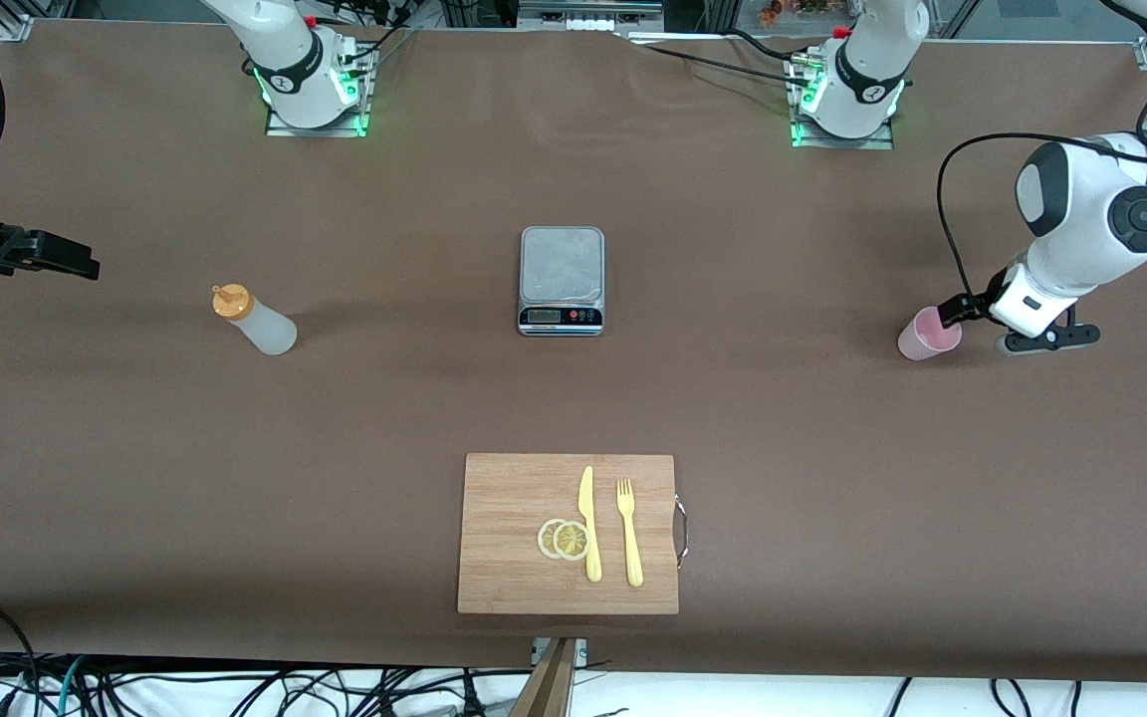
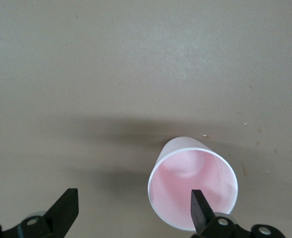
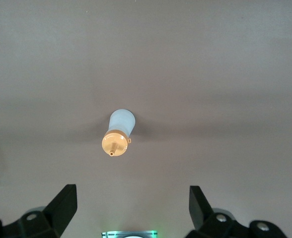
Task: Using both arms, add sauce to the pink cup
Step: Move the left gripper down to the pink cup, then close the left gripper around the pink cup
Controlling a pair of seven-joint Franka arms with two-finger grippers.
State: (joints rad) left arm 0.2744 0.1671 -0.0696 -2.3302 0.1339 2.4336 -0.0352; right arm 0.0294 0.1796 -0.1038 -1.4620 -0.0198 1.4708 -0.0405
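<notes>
this looks like the reach-and-grasp step, with nothing lifted yet. the sauce bottle (image 1: 253, 320) stands upright on the brown table (image 1: 733, 418) in the left-centre of the front view, toward the right arm's end, well apart from everything else. the pink cup (image 1: 928, 334) stands upright at the right-centre of that view, toward the left arm's end, its mouth open and apparently empty.

the left gripper (image 1: 952, 313) is down at the cup. in the left wrist view its fingers (image 2: 199, 207) are spread wide, and the cup (image 2: 192, 182) sits off to one side of the gap, with one finger crossing in front of its rim at the lower right of that frame. i cannot tell whether that finger touches the rim; the cup is not pinched.

the right gripper (image 1: 56, 254) is at the left edge of the front view, up in the air and short of the bottle. its wrist view shows the spread fingers (image 3: 64, 201) along the bottom of the frame and the bottle (image 3: 118, 133) in the centre, apart from them. it holds nothing.

my judgement of the next move: the left gripper needs to shift sideways so the cup wall lies squarely between the fingers before it closes, or the cup may tip. the right gripper needs to descend and travel to the bottle's body, below the orange cap, then squeeze only gently.

a kitchen scale (image 1: 561, 280) sits in the upper middle of the front view, and a cutting board (image 1: 504, 498) with a yellow knife (image 1: 588, 523), fork (image 1: 628, 531) and lemon slices (image 1: 565, 539) lies at the lower middle.
</notes>
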